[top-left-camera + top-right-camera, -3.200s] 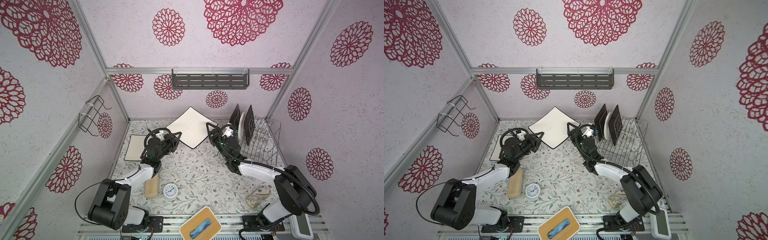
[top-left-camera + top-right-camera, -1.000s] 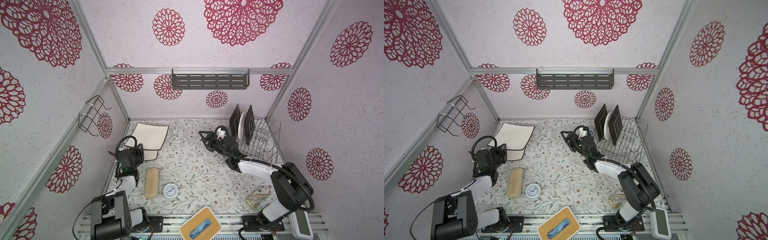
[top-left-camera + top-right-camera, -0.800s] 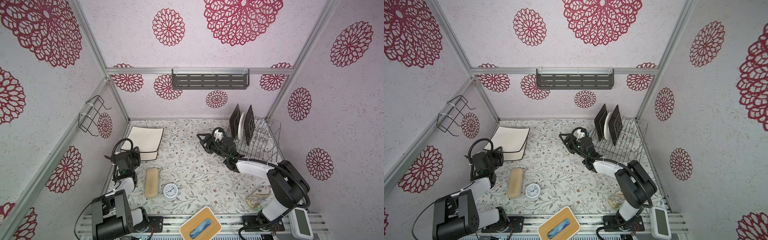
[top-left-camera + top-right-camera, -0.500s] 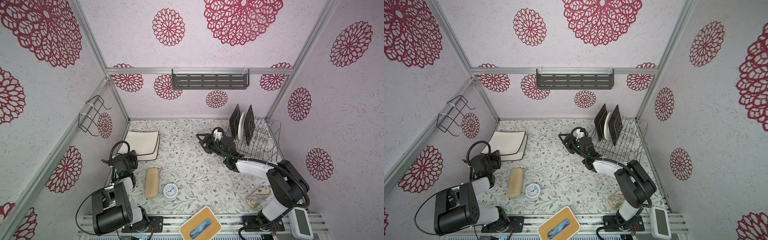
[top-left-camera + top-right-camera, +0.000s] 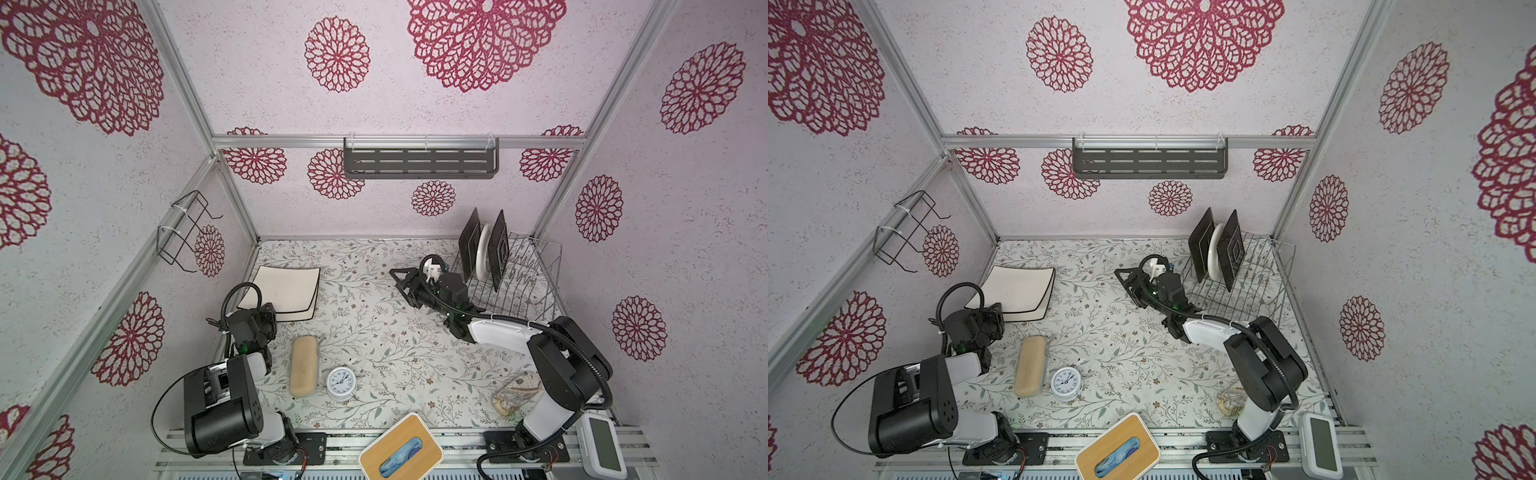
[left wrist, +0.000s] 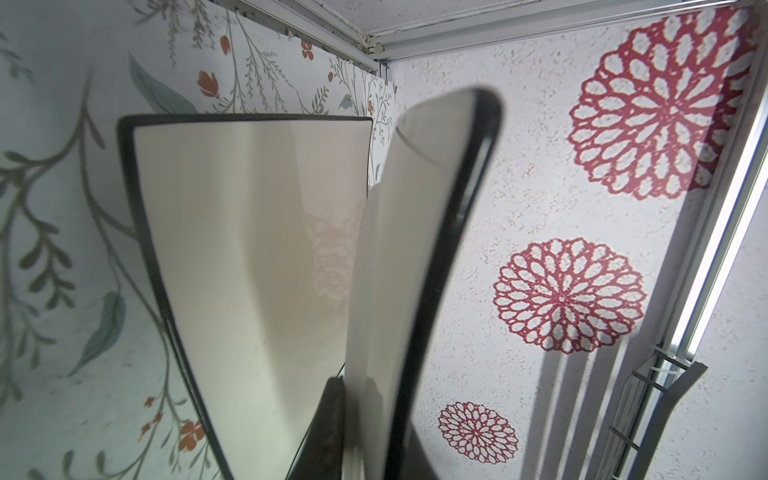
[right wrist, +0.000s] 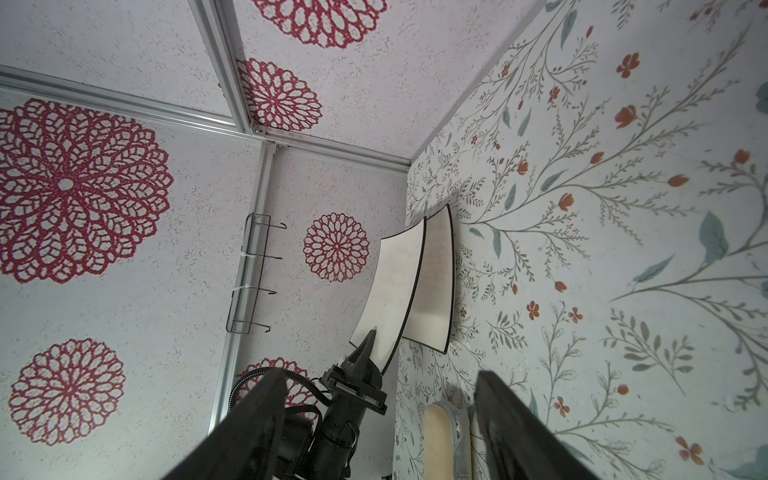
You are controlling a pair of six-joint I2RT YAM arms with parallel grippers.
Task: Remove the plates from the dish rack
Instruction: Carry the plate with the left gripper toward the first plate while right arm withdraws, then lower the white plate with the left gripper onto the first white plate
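the only writing in sight is the ring of numerals on the small round white alarm clock [image 5: 340,380], which stands near the front of the floral-patterned counter [image 5: 374,332]; they are too small to read. the left gripper [image 5: 267,308] has its jaws clamped on the near corner of a white squarish black-rimmed plate [image 6: 399,249]. it holds this plate tilted over a second white squarish plate [image 6: 249,249] that lies flat at the counter's back left. the held plate's far edge seems to rest on the lower one, though the wrist view leaves that unclear. the right gripper [image 5: 403,284] hangs over the counter with its jaws apart and empty, just left of the silver wire dish rack [image 5: 532,286]. at the rack's left end a dark brown-black rounded-square plate [image 5: 469,245], a round white plate [image 5: 483,254] and a second dark plate [image 5: 498,249] stand upright side by side. all three are clear of the right jaws and well apart from the left ones.
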